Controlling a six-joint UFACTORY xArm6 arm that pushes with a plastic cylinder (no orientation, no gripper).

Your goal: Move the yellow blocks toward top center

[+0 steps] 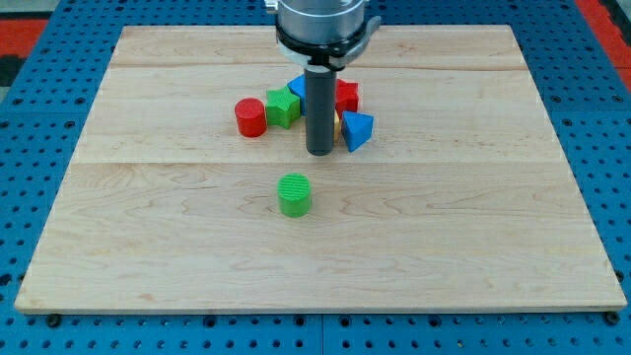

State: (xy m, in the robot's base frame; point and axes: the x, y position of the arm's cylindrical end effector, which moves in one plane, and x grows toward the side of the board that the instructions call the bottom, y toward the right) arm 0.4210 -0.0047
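Observation:
My tip (pixel 318 152) rests on the wooden board (pixel 148 247) just below a cluster of blocks near the view's top centre. Only a thin yellow sliver (pixel 338 122) of a yellow block shows, squeezed between the rod and a blue triangular block (pixel 358 130); its shape is hidden. The rod covers the middle of the cluster, so I cannot tell whether another yellow block lies behind it. The tip stands close to the left of the blue triangular block and the yellow sliver.
A red cylinder (pixel 250 117) and a green block (pixel 283 106) lie to the left of the rod. A blue block (pixel 297 87) peeks out behind the rod, and a red block (pixel 346 96) is on its right. A green cylinder (pixel 294 194) stands alone below the tip.

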